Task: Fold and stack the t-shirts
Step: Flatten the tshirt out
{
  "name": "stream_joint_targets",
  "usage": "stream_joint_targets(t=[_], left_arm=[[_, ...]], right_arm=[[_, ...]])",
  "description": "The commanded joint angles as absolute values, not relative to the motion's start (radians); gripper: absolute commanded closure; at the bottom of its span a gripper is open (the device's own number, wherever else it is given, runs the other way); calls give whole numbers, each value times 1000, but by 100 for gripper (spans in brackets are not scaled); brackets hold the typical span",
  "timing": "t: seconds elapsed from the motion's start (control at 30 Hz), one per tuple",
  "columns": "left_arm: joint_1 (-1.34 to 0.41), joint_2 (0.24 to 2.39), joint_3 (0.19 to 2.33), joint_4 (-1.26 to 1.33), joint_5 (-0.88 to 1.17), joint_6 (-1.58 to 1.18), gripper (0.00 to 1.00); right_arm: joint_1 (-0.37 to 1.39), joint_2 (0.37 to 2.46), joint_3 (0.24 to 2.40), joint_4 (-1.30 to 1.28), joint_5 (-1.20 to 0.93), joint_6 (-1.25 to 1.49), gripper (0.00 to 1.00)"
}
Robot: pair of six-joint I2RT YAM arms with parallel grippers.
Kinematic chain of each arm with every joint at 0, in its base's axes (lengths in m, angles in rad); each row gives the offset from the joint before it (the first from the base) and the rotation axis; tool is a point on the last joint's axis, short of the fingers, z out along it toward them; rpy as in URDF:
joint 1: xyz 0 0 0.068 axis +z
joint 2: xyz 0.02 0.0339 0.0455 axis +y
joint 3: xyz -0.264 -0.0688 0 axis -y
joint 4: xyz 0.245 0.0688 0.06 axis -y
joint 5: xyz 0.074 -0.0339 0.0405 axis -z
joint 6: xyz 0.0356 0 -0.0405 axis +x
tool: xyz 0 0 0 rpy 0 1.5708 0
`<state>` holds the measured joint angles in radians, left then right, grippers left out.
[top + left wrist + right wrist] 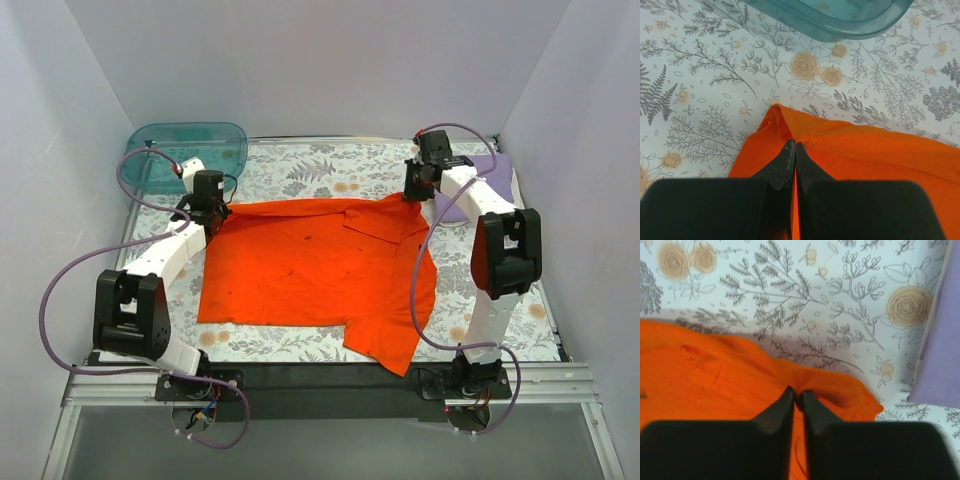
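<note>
The orange-red t-shirt (320, 270) lies spread on the floral table cover, one sleeve hanging toward the near edge. My left gripper (210, 208) is shut on the shirt's far left corner, orange cloth (865, 150) pinched between its fingers (795, 150). My right gripper (418, 190) is shut on the shirt's far right corner, a bunched fold (850, 390) held at its tips (797, 395). The lavender t-shirt (485, 185) lies folded at the far right, partly behind the right arm; it also shows at the right edge of the right wrist view (940, 350).
A translucent teal tub (190, 150) sits at the far left corner, just beyond the left gripper; its rim shows in the left wrist view (840, 22). White walls close in the table on three sides. A black strip (320, 375) runs along the near edge.
</note>
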<state>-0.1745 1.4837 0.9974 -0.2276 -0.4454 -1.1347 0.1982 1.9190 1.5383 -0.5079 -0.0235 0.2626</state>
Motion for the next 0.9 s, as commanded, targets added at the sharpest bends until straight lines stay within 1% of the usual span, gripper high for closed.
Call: stream_joint_targets(t=[0.0,0.03,0.07,0.13,0.23,0.53,0.7,0.83,0.87], left_arm=[[-150,1528,1038,-173,-405,-1144,100],[-146,1538,1054,-172,-397,-1141,100],[-140,1552,1063,-170,-387,-1141,100],[-135,1587,1089,-172,-359,-1138,100],[-132,1614,1111,-173,-339,-1135,100],[-112,1643,1172,-175,-313,-1154,100],[-91,1713,1345,-201,-304,-1152,100],[-89,1738,1414,-212,-304,-1150,100],[-87,1736,1416,-215,-304,-1152,98]], right_arm=[[190,1931,1609,-457,47,265,78],[189,1931,1611,-460,51,267,62],[190,1927,1608,-459,46,265,55],[192,1914,1589,-459,8,270,45],[206,1882,1526,-454,-61,290,44],[229,1835,1329,-437,-140,353,50],[242,1769,1267,-437,-133,344,50],[241,1776,1272,-436,-126,327,50],[241,1782,1276,-436,-129,325,50]])
